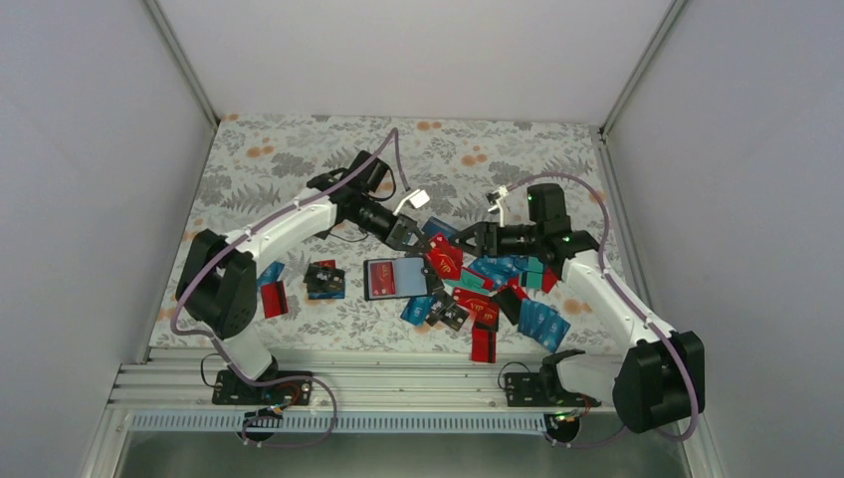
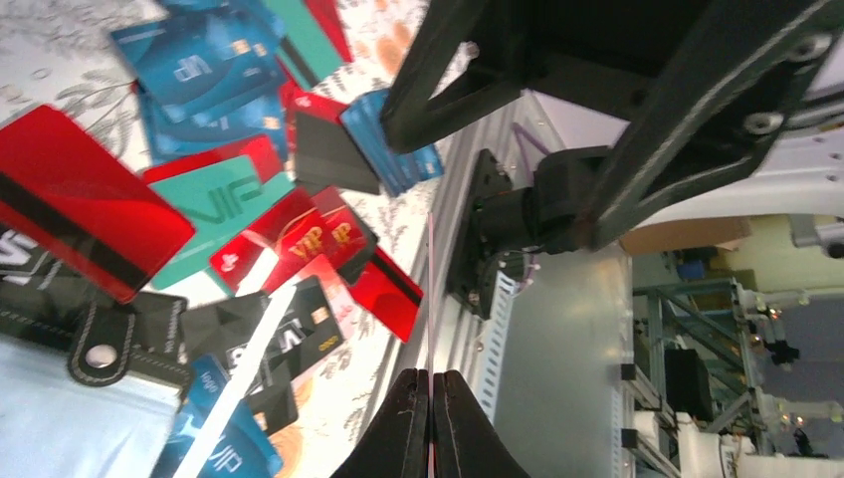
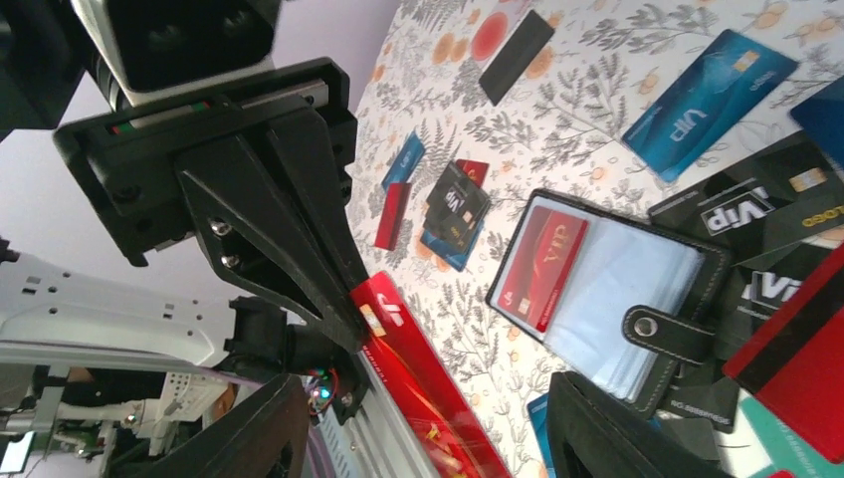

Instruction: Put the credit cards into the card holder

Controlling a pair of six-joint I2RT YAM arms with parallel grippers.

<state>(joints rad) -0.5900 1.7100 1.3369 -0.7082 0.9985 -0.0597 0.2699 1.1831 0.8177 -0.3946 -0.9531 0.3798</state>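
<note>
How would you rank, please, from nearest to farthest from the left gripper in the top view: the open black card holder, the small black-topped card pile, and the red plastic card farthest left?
From the left gripper:
1. Open black card holder, on its near side.
2. Small black-topped card pile, further left.
3. Red plastic card, farthest left.
</note>
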